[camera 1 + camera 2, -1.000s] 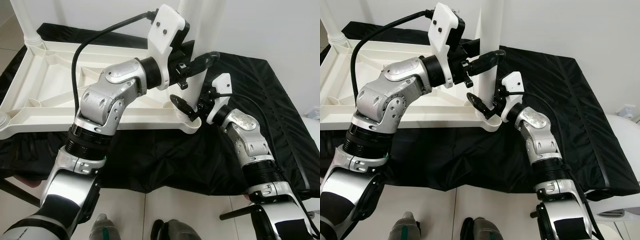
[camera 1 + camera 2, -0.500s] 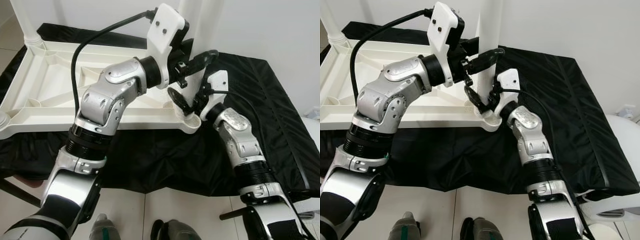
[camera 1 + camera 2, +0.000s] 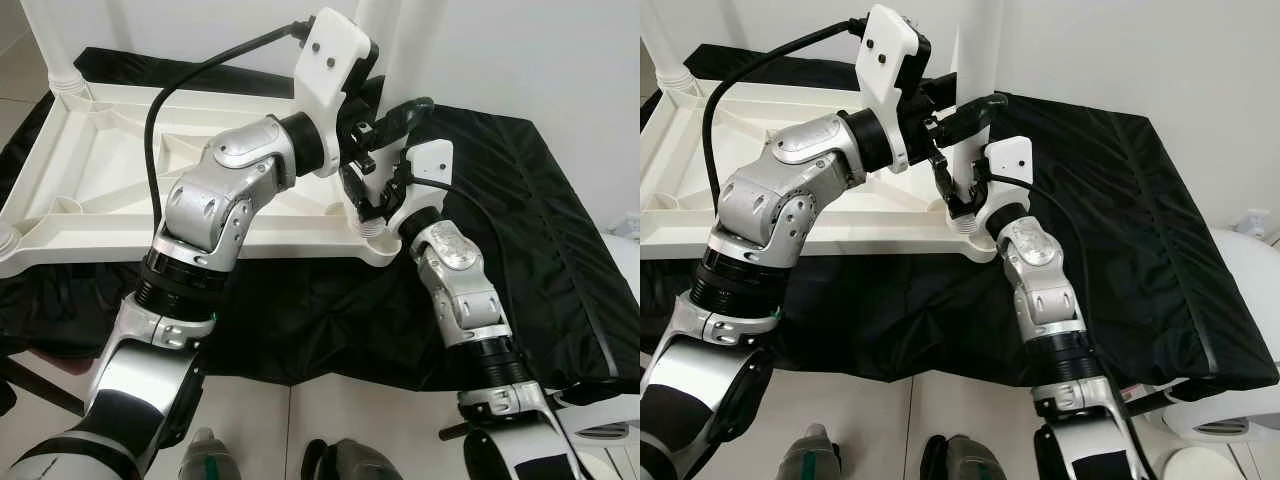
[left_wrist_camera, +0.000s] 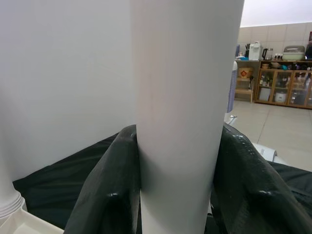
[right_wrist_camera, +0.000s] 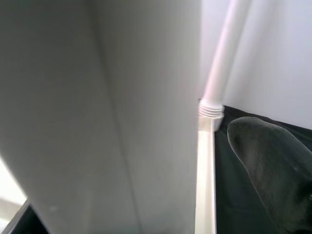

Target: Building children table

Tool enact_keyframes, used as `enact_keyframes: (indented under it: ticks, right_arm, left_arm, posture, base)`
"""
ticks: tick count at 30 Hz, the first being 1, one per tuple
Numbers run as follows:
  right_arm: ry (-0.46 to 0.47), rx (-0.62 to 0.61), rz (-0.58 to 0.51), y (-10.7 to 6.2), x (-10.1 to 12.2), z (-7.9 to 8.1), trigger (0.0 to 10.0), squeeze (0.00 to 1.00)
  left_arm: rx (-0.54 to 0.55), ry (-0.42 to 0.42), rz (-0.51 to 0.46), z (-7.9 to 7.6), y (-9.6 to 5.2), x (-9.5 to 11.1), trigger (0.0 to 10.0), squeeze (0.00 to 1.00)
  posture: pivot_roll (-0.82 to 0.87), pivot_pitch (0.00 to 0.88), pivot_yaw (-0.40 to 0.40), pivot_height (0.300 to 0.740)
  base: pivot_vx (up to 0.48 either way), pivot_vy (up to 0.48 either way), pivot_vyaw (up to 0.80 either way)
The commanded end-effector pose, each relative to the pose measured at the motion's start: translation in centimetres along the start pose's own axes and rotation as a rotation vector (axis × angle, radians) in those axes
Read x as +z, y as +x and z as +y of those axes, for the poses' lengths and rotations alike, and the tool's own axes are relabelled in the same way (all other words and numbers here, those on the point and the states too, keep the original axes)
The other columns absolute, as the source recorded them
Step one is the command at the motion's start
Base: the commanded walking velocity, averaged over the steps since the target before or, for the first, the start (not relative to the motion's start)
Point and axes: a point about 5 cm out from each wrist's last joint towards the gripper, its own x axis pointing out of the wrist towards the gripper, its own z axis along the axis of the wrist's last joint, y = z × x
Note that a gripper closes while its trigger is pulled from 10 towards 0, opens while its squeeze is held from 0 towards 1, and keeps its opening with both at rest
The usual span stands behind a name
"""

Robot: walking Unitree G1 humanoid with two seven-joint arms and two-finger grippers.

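Currently the black fabric sheet point(image 3: 520, 230) covers the work surface, and the white moulded plastic tabletop point(image 3: 120, 170) lies upside down on it, ribbed underside up, occupying the 9-to-12 o'clock area of the head views. A white round plastic table leg point(image 3: 978, 60) stands upright in the corner socket point(image 3: 975, 235) at the tabletop's near right corner; another leg point(image 3: 50, 45) stands at the far left corner, at 11 o'clock.

Left gripper point(image 3: 962, 115): clamped on the upright leg partway up. The left wrist view shows both black fingers point(image 4: 105, 195) pressed against opposite sides of the leg.

Right gripper point(image 3: 955, 195): positioned lower, at the base of the same leg just above the socket. One finger point(image 5: 273, 161) sits beside the leg in the right wrist view; whether this gripper is clamped cannot be determined from the frames.

Procedure, as judged: the step in hand is seating or screwing the leg into its socket.
- Keep the leg vertical; a tilt would bind it at the socket collar.
- Hold the upper grip steady while the lower gripper works at the base.
- Avoid lifting the tabletop corner off the sheet.

Relative to the left gripper, the socket lies at 6 o'clock, directly below.
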Motion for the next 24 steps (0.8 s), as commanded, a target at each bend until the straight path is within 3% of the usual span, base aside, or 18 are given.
enact_keyframes:
  ticks: [1,6,17,18,24]
  right_arm:
    - [-0.011,-0.041,0.024,-0.3,-0.3,-0.4,10.0,0.0]
    - [-0.049,-0.149,0.048,-0.5,-0.2,0.4,10.0,0.0]
    - [-0.027,-0.195,0.073,-0.6,-0.1,1.2,10.0,0.0]
    - [-0.025,-0.196,0.07,-0.6,0.1,1.3,9.5,0.0]
    - [-0.019,-0.203,0.064,-0.6,0.5,1.4,10.0,0.0]
  left_arm:
    - [-0.038,0.007,-0.021,-0.7,0.4,0.3,10.0,0.0]
    - [-0.036,0.008,-0.023,-0.6,0.5,0.3,10.0,0.0]
    - [-0.031,0.012,-0.024,-0.5,0.5,0.3,10.0,0.0]
    - [-0.029,0.014,-0.022,-0.5,0.5,0.3,10.0,0.0]
    - [-0.027,0.019,-0.019,-0.5,0.5,0.3,10.0,0.0]
  posture:
    - [0.09,0.025,-0.129,0.74]
    - [0.09,0.027,-0.129,0.74]
    - [0.09,0.028,-0.134,0.74]
    - [0.09,0.027,-0.134,0.74]
    - [0.09,0.025,-0.136,0.74]
  base:
    - [0.0,0.0,0.0]
    - [0.0,0.0,0.0]
    - [0.0,0.0,0.0]
    - [0.0,0.0,0.0]
    - [0.0,0.0,0.0]
